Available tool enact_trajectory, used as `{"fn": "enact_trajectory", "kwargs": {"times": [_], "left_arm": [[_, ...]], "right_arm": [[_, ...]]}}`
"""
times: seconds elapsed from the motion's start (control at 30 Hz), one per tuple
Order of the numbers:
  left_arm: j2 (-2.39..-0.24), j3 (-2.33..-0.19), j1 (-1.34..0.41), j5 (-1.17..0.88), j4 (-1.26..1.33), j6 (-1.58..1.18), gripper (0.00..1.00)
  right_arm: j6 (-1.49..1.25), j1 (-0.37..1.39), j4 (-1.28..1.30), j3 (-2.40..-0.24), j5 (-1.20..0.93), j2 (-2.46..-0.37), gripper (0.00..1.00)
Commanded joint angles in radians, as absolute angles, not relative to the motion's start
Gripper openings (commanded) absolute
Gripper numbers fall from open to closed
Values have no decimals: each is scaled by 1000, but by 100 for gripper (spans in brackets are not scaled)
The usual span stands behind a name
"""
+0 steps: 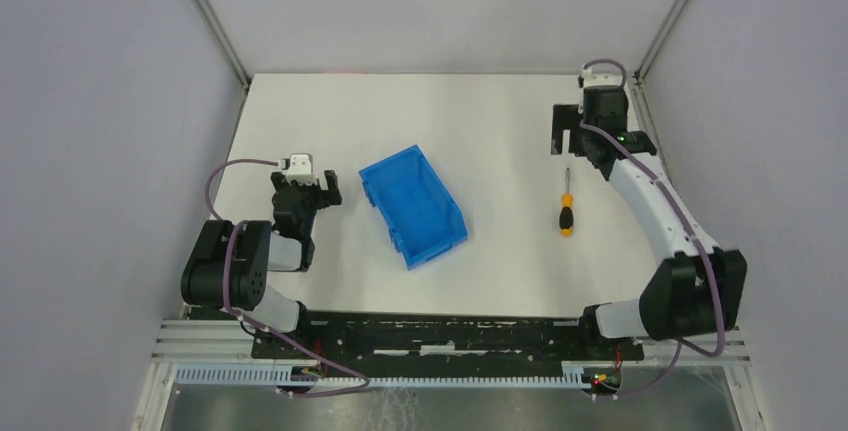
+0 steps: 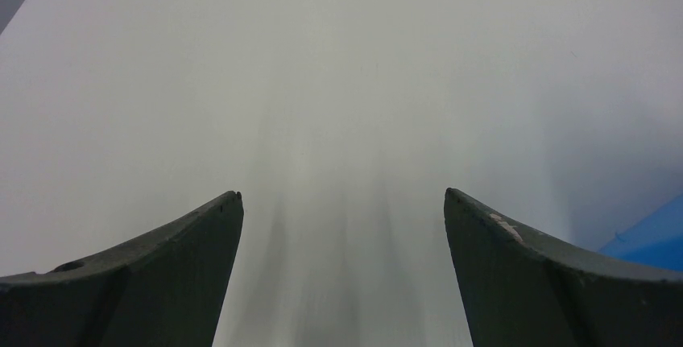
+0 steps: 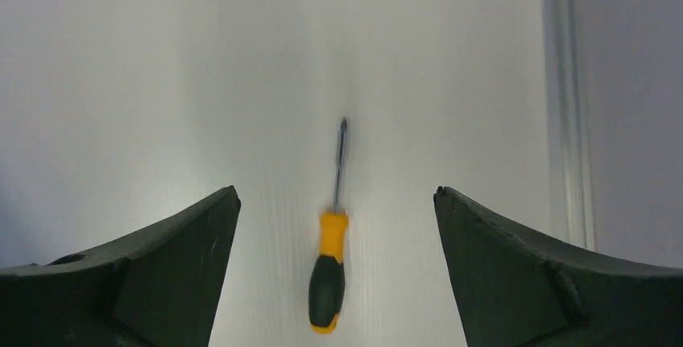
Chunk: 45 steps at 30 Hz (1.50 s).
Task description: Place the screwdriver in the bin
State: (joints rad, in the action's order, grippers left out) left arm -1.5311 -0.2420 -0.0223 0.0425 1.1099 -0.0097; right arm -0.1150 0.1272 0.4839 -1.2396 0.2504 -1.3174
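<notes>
The screwdriver [image 1: 566, 206] lies flat on the white table, right of centre, with its black-and-orange handle toward the near edge and its thin shaft pointing away. In the right wrist view the screwdriver [image 3: 329, 270] lies on the table between the fingers, below them. My right gripper [image 1: 562, 137] [image 3: 336, 190] is open and empty, hovering just beyond the shaft tip. The blue bin [image 1: 413, 204] stands open-topped at the table's middle, and a sliver of it [image 2: 652, 238] shows in the left wrist view. My left gripper [image 1: 305, 184] [image 2: 342, 194] is open and empty, left of the bin.
The white table [image 1: 480, 121] is enclosed by grey walls with metal frame posts [image 1: 215, 21] at the back corners. A table-edge rail [image 3: 564, 97] runs along the right side in the right wrist view.
</notes>
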Motion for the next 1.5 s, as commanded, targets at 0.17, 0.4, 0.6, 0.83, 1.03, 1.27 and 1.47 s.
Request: {"fn": "enact_trajectory", "kwargs": {"times": [0.17,0.4,0.6,0.83,1.03,1.27,1.47], "left_arm": [[-1534,-252,-17,39,1157,-26,100],[-1534,-252,-17,38,1157,-26,100],[-1533,-252,-17,39,1157,-26,100],[-1534,-253,-17,38,1157,-26,100],[-1534,-252,-17,38,1157,-26,100],[-1533,-252,-17,39,1158,-26,100],[-1533,-252,-17,39,1158,-26,100]], "right_arm": [[-120,89,511,-993,143,-1577,87],[-139,86,428,-874,103,-1629,24],[-118,87,683,-1079,117,-1487,0],[-163,163,936,-1295,181,-1360,0],[-304,471,841,-1344,197,-1328,0],[-348,916,733,-1584,313,-1586,0],[-295,1001,701,-1702,310,-1899,0]]}}
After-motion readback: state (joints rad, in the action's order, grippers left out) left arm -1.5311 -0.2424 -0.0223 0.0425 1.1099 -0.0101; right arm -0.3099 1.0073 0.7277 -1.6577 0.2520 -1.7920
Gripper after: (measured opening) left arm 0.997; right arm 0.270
